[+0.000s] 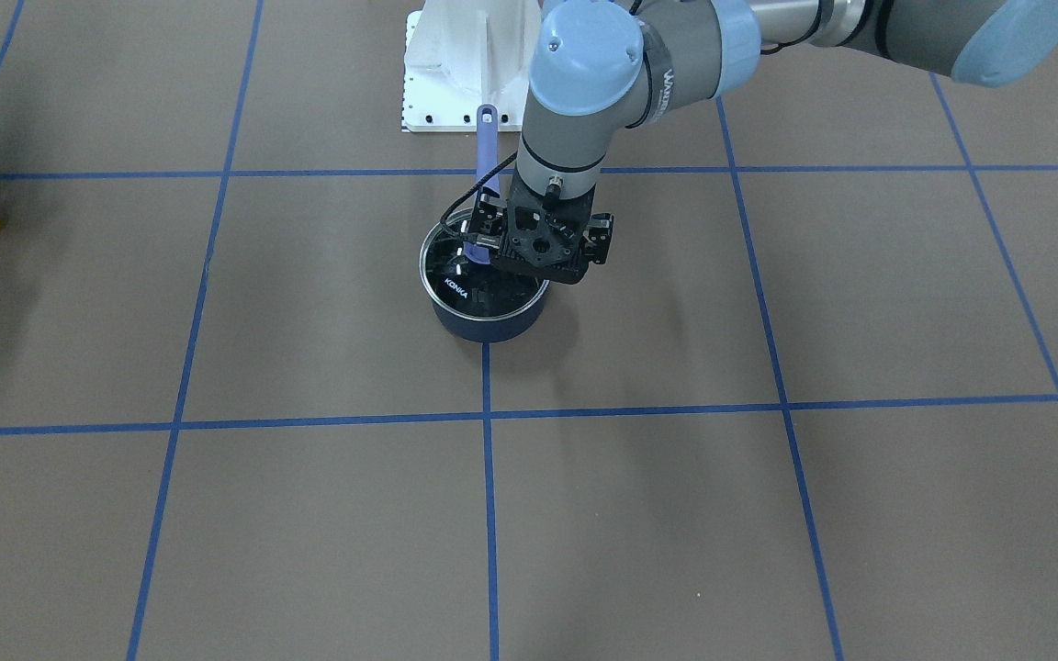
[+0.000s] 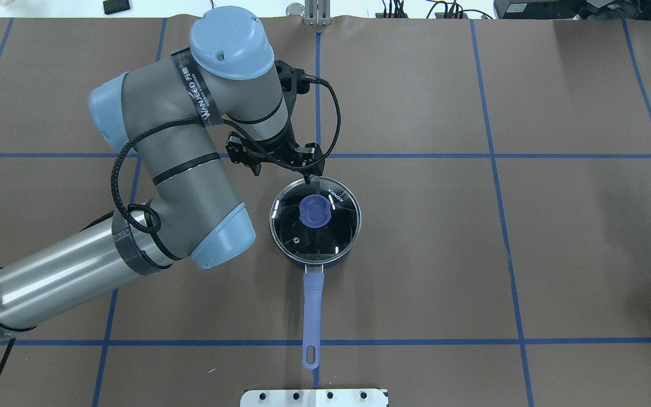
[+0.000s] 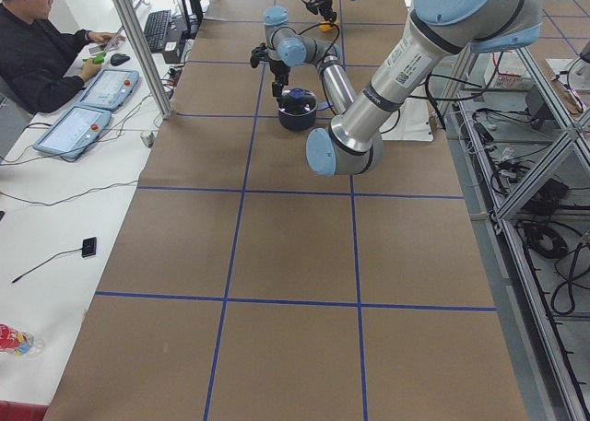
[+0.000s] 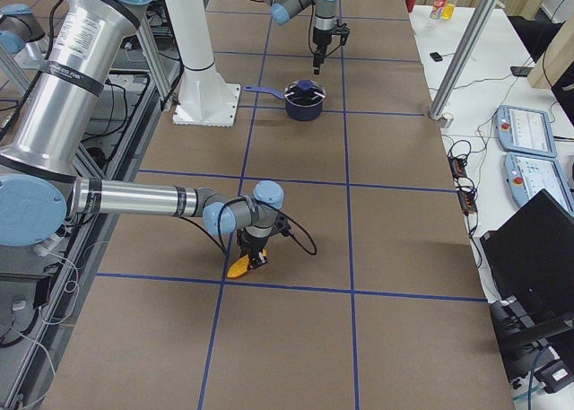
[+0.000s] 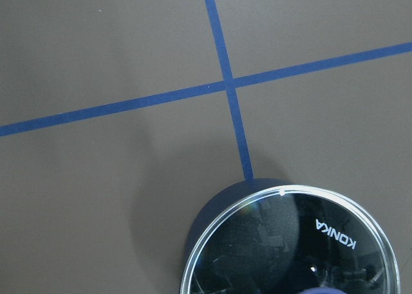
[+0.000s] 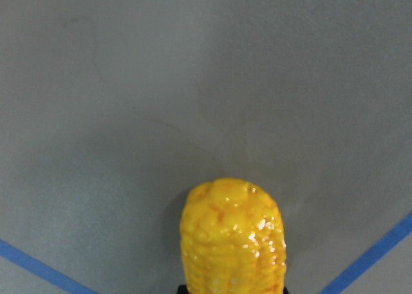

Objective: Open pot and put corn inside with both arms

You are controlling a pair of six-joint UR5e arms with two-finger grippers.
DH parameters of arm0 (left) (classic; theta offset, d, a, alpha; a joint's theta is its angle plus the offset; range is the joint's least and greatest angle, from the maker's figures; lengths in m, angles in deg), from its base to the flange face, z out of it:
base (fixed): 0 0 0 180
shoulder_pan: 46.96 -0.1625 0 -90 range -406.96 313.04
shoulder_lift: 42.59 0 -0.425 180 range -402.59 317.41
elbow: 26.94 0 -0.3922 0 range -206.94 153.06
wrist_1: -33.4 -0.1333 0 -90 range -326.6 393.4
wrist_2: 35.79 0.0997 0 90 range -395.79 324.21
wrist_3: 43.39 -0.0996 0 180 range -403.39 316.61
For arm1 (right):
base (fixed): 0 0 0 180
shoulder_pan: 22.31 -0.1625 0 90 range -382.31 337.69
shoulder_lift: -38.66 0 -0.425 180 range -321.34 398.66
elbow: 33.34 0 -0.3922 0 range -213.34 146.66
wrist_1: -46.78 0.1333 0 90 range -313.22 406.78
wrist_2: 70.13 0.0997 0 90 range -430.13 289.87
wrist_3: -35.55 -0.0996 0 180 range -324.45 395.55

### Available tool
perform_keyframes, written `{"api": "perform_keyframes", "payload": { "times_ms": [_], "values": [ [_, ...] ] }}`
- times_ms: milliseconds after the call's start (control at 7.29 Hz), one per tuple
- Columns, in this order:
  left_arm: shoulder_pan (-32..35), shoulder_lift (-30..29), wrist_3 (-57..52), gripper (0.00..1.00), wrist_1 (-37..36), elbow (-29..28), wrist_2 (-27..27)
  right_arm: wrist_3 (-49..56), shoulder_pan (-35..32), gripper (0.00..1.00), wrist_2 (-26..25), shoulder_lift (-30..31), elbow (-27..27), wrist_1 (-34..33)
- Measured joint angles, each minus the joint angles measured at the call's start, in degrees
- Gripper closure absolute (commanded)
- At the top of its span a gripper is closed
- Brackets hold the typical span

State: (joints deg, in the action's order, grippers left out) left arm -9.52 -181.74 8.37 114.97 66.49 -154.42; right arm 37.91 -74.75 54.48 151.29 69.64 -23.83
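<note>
Navy pot (image 1: pixel 488 323) sits mid-table, glass lid (image 2: pixel 315 217) on. Left gripper (image 1: pixel 543 248) hovers over it, fingers look spread wide. Right gripper (image 4: pixel 256 248) pinches the corn (image 6: pixel 232 236) way off right.

Overhead, front and two end views over one table (image 2: pixel 416 254) — wrist cameras close above pot (image 1: pixel 488 323) and corn (image 6: pixel 232 236)

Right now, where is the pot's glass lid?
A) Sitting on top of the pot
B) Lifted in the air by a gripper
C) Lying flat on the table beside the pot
A: in the overhead view the glass lid, purple knob up, sits on the rim of the pot and covers it.
</note>
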Motion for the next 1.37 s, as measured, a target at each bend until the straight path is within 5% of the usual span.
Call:
{"api": "perform_keyframes", "payload": {
  "times_ms": [686, 1373],
  "values": [
    [-1.9, -0.1, 2.8, 0.01, -0.2, 1.0, 0.1, -0.1, -1.2, 0.68, 4.2, -4.4, 1.5, -0.9],
    [-6.7, -1.6, 4.2, 0.02, -0.1, 0.5, 5.3, -0.1, -4.3, 0.68, 6.5, -15.6, 1.9, -11.0]
  ]
}}
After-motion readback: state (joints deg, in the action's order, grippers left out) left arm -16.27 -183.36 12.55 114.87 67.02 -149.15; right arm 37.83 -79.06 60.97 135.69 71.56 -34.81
